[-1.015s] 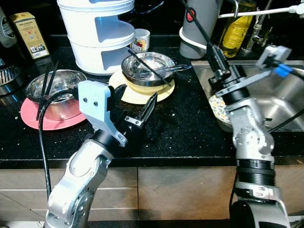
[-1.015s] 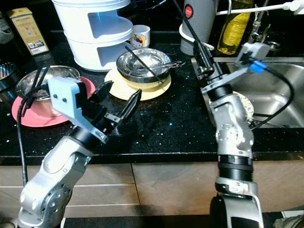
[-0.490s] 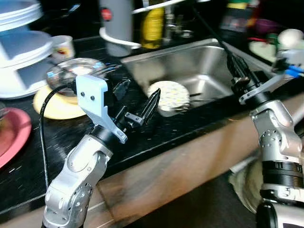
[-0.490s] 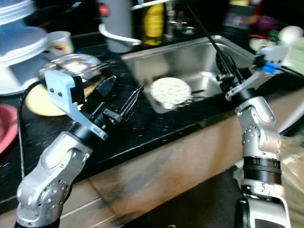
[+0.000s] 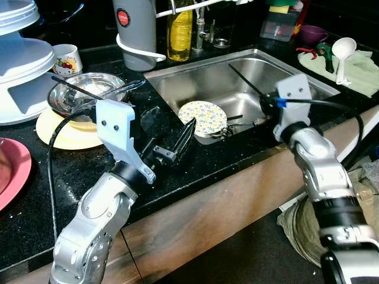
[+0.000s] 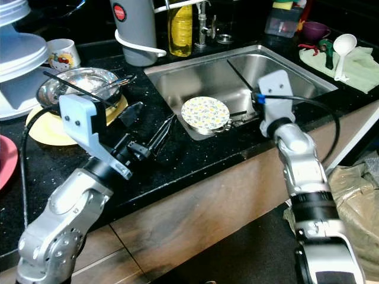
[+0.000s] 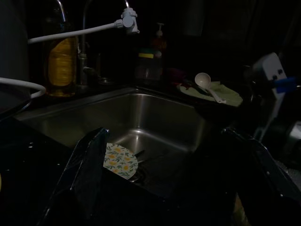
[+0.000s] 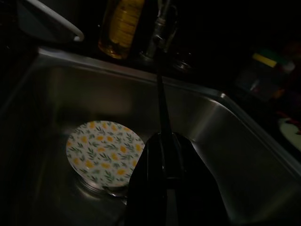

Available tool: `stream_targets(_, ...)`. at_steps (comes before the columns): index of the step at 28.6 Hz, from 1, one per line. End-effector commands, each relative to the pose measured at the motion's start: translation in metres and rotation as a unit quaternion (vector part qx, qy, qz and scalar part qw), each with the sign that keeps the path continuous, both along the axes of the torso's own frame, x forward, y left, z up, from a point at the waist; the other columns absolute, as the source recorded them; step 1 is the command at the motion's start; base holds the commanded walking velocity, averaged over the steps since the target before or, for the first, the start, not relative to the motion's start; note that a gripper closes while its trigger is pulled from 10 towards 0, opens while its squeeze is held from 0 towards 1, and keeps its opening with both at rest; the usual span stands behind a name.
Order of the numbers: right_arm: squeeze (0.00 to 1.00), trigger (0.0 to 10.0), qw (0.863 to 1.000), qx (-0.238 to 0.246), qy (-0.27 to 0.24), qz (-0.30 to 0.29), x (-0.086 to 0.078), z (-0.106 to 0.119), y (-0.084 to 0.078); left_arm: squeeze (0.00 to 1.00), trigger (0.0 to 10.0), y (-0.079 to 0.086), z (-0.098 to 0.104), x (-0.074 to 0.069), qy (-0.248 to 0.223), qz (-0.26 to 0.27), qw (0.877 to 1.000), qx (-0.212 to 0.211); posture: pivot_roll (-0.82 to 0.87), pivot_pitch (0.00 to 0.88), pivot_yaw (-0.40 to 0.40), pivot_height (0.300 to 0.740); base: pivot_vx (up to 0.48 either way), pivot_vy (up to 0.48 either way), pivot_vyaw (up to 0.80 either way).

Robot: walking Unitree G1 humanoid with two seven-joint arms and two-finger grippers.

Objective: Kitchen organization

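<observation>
Right now I've got the left gripper hovering over the counter at its front edge beside the sink, fingers spread apart. The right gripper reaches over the sink's front rim, fingers pressed together. The floral plate lies tilted in the sink's near left corner.

Silver arms, black claws, black cables
</observation>
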State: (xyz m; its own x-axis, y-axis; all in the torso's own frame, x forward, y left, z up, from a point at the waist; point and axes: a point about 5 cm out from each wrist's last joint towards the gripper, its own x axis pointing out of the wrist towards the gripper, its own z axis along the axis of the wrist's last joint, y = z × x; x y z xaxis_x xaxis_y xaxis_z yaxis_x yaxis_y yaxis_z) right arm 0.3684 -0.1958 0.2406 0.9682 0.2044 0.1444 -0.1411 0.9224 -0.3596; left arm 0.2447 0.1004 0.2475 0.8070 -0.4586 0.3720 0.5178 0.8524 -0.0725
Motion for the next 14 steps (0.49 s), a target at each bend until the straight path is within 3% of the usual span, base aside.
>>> stream_targets(1,0.0,10.0,1.0,-0.006,0.017,-0.012,0.002,-0.008,0.0,0.0,10.0,-0.001,-0.004,-0.001,0.009,-0.003,1.0,0.01,0.11,0.066,-0.037,0.74,0.0,0.0,0.0)
stream_targets(2,0.0,10.0,0.999,0.0,0.022,-0.027,0.004,-0.008,0.001,0.0,10.0,-0.002,-0.004,-0.001,0.01,-0.004,1.0,0.01,0.11,0.069,-0.038,0.74,0.0,0.0,0.0)
stream_targets(3,0.51,10.0,0.999,-0.004,0.022,-0.038,0.005,-0.008,0.001,0.0,10.0,-0.002,-0.004,-0.001,0.011,-0.005,1.0,0.011,0.11,0.07,-0.038,0.74,0.0,0.0,0.0)
stream_targets(5,1.0,10.0,0.998,-0.013,0.022,-0.055,0.007,-0.007,0.001,0.0,10.0,-0.003,-0.005,-0.002,0.013,-0.006,1.0,0.011,0.11,0.072,-0.039,0.74,0.0,0.0,0.0)
stream_targets(9,1.0,10.0,0.998,-0.014,0.026,-0.058,0.009,-0.003,0.004,0.0,10.0,-0.004,-0.006,-0.003,0.014,-0.008,1.0,0.013,0.11,0.075,-0.043,0.74,0.0,0.0,0.0)
stream_targets(11,1.0,10.0,0.999,0.037,0.005,-0.018,0.007,0.006,0.011,0.0,10.0,-0.002,-0.005,-0.003,0.012,-0.002,1.0,0.012,0.11,0.077,-0.044,0.74,0.0,0.0,0.0)
stream_targets(12,1.0,10.0,0.999,0.037,0.005,-0.018,0.007,0.006,0.011,0.0,10.0,-0.002,-0.005,-0.003,0.012,-0.002,1.0,0.012,0.11,0.077,-0.044,0.74,0.0,0.0,0.0)
stream_targets(13,0.44,10.0,0.993,0.108,-0.004,0.043,0.002,0.012,0.02,0.0,10.0,0.0,-0.004,-0.002,0.011,0.006,1.0,0.011,0.11,0.078,-0.044,0.74,0.0,0.0,0.0)
stream_targets(14,0.0,10.0,0.987,0.143,-0.013,0.074,-0.001,0.016,0.025,0.0,10.0,0.001,-0.004,-0.001,0.009,0.012,1.0,0.011,0.1,0.08,-0.043,0.74,0.0,0.0,0.0)
